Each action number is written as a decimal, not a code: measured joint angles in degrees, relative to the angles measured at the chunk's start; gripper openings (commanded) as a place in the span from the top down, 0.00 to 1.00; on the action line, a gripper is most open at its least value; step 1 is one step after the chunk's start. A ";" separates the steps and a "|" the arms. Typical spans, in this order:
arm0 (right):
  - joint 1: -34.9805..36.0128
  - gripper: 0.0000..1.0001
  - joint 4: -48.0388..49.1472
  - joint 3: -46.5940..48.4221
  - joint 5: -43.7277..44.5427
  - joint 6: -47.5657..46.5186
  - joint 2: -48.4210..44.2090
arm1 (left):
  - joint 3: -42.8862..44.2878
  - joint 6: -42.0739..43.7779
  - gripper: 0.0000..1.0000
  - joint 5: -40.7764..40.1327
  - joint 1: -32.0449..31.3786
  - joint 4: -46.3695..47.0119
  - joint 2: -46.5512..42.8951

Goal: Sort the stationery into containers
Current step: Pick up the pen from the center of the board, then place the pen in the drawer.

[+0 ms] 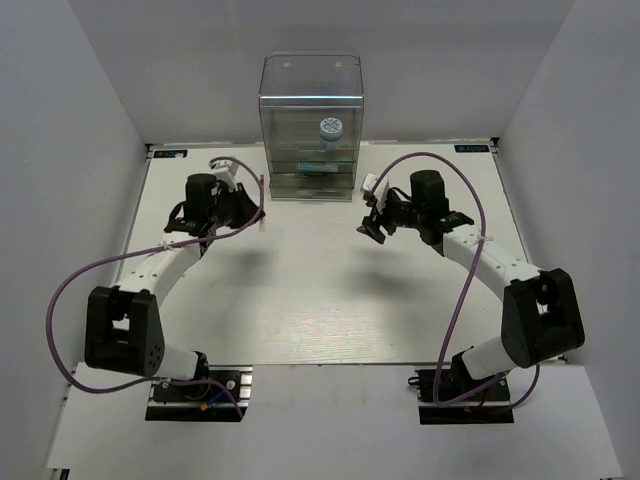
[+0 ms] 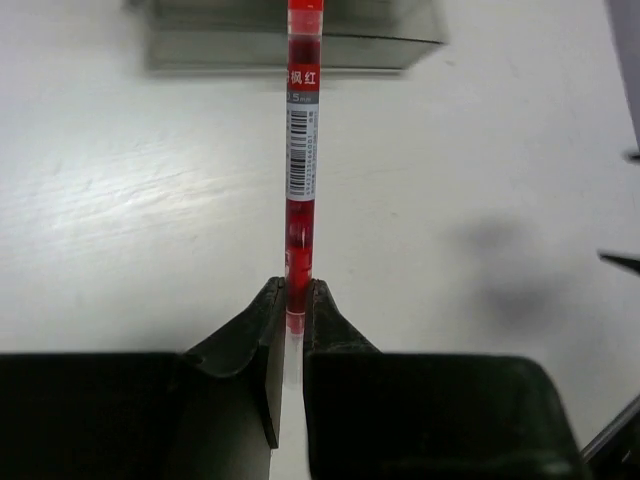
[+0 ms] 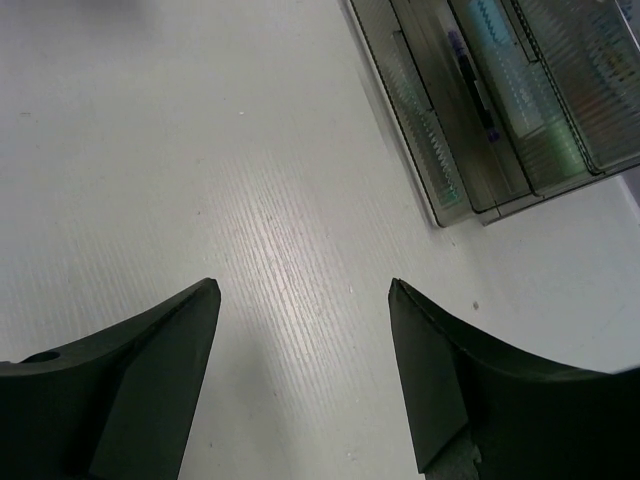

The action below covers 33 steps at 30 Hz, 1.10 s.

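Note:
My left gripper (image 2: 298,300) is shut on the lower end of a clear red-ink pen (image 2: 300,150) with a barcode label. The pen points toward the tall transparent cabinet (image 2: 290,45) ahead. In the top view the left gripper (image 1: 250,207) holds the pen (image 1: 262,200) just left of the cabinet (image 1: 310,70). The round blue-and-white roll (image 1: 330,128) sits inside the cabinet above its shallow drawers (image 1: 312,170). My right gripper (image 1: 370,225) is open and empty, right of the cabinet's front. In its wrist view the right gripper (image 3: 305,290) hovers over bare table.
The clear drawers (image 3: 480,110) show at the upper right of the right wrist view, with a dark pen (image 3: 472,80) and teal items inside. White walls (image 1: 80,120) enclose the table (image 1: 310,290) on three sides. Purple cables loop beside both arms.

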 measured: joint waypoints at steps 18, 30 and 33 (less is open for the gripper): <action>-1.29 0.26 0.22 -3.43 1.14 -0.07 -4.26 | 30.14 49.20 1.00 17.62 -6.64 -2.62 24.81; -1.49 0.26 -0.33 -4.17 2.34 -0.20 -4.46 | 30.34 62.99 1.00 3.17 -10.12 12.04 33.05; -1.53 0.26 -0.52 -4.20 2.71 -0.20 -4.46 | 30.75 63.65 1.00 0.68 -10.12 14.14 35.65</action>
